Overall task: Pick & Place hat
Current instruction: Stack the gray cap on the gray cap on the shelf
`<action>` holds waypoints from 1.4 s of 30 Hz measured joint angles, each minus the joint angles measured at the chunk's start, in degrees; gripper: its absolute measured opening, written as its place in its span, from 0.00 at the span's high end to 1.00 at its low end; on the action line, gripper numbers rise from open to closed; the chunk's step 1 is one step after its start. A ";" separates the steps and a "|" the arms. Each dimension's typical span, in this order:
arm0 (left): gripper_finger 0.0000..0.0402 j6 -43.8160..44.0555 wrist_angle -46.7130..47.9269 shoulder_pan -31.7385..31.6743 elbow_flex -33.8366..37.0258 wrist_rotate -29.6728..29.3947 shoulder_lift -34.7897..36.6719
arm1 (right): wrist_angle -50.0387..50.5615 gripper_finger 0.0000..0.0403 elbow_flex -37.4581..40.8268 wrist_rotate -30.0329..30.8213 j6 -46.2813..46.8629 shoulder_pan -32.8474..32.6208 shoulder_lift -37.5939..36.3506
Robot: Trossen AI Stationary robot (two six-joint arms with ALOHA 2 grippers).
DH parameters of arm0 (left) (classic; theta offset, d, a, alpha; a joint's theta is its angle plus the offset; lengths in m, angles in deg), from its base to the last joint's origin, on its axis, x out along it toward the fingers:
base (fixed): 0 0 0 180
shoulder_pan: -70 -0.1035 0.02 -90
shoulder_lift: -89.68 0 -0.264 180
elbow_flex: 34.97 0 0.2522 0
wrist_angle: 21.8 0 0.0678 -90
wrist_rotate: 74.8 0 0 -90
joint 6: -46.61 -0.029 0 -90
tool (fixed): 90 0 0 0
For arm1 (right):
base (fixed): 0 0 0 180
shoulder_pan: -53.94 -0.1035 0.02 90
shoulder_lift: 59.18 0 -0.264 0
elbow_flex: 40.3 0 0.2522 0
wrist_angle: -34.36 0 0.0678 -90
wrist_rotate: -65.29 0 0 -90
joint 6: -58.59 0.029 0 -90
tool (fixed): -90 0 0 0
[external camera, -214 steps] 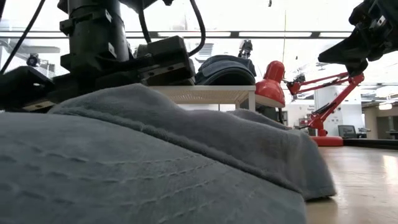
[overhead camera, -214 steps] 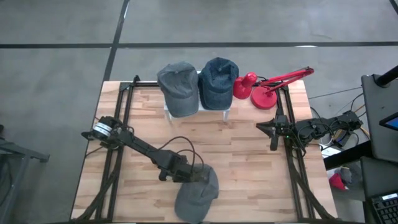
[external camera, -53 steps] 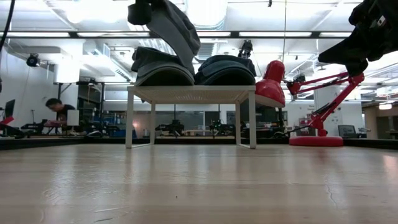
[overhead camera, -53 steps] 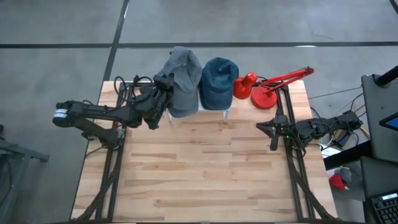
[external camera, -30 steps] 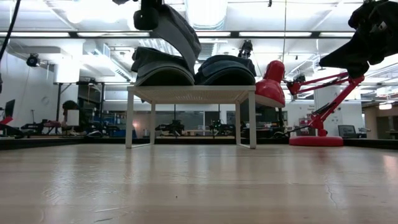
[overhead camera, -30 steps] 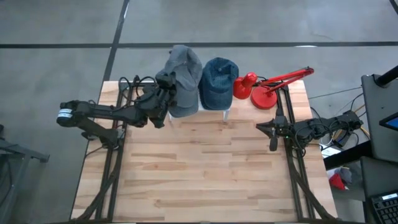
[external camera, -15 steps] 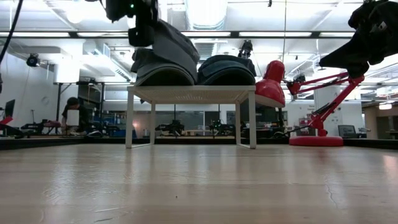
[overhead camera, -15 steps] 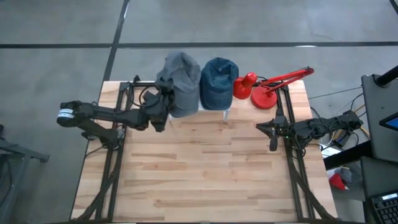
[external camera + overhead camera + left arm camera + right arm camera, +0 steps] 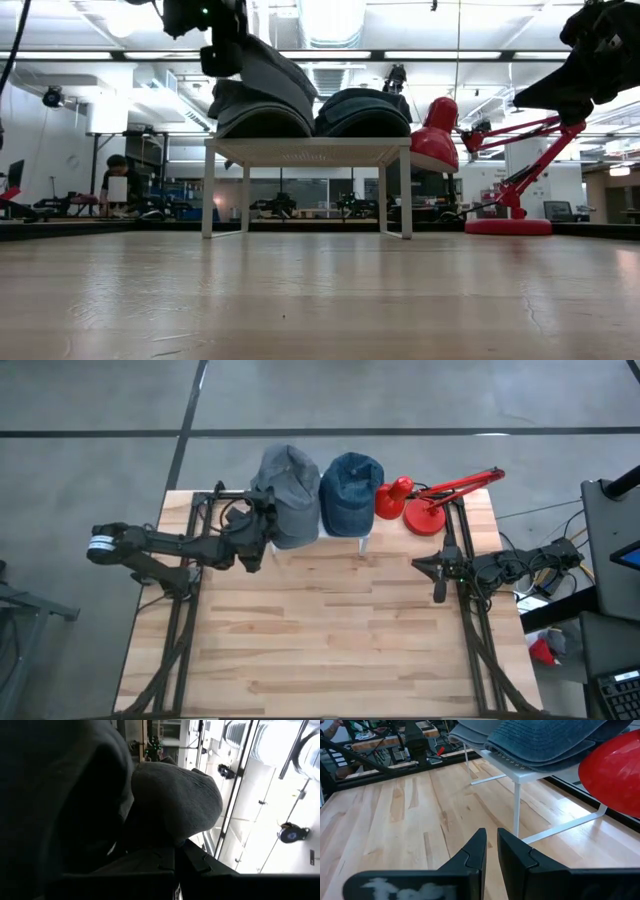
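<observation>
The grey hat (image 9: pixel 287 495) is gripped at its crown by the left claw (image 9: pixel 262 525), directly above the white stand (image 9: pixel 310 152), beside the blue hat (image 9: pixel 351 490).

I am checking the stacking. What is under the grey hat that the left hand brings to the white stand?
Another grey hat lies under the grey hat, on the white stand. The lower hat's top is covered. The left hand is at the upper hat.

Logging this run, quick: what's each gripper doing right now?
Left gripper: shut on the grey cap, over the white rack.
Right gripper: nearly shut, empty, waiting at the table's right side.
</observation>
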 joint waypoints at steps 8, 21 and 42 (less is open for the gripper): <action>1.00 -0.83 2.53 0.00 0.09 4.98 2.49 | 0.04 0.89 0.00 0.00 0.00 -0.02 0.00; 0.92 2.65 5.00 -0.02 2.75 7.46 2.68 | 0.09 0.89 0.00 0.00 0.00 -0.02 -0.02; 0.75 -7.96 4.94 0.00 2.89 6.66 8.94 | 0.11 0.89 0.01 0.00 0.00 -0.01 -0.01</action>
